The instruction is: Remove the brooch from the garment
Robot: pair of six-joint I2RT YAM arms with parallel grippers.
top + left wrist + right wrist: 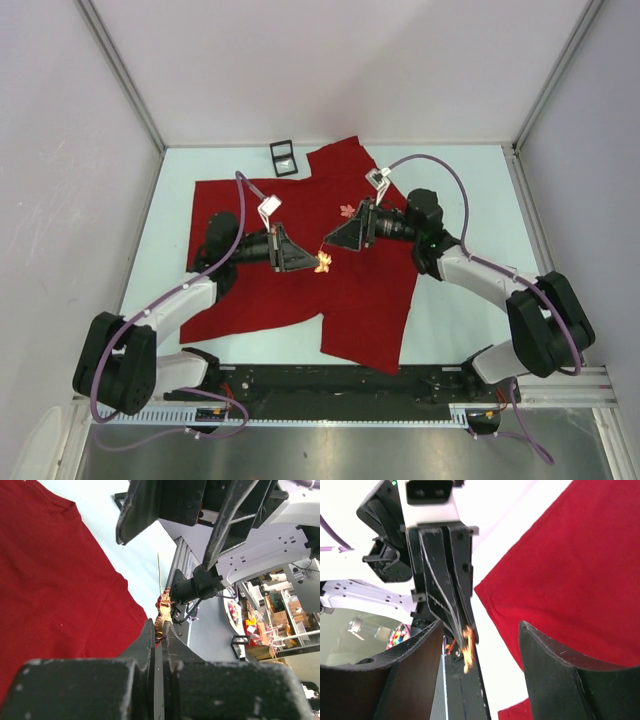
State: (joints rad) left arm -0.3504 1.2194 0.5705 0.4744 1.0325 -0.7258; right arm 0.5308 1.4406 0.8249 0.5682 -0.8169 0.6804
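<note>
The red T-shirt (pixel 370 290) lies spread flat on the pale table. It also shows in the left wrist view (pixel 50 580) and the right wrist view (pixel 580 570). My left gripper (pixel 314 262) is shut on a small gold-orange brooch (pixel 323 263) and holds it over the middle of the shirt. The left wrist view shows the brooch (pixel 162 611) pinched at the tips of that gripper (pixel 159 626), free of the cloth. My right gripper (pixel 328 240) is open and empty, facing the left one closely. The brooch (pixel 468 647) shows between the fingers of the right gripper (pixel 480 627).
A small pinkish leaf-shaped piece (pixel 347 211) lies on the shirt beside the right gripper. A small black frame (pixel 283 157) sits on the table behind the shirt. White walls close in the table on three sides. A black rail (pixel 400 380) runs along the near edge.
</note>
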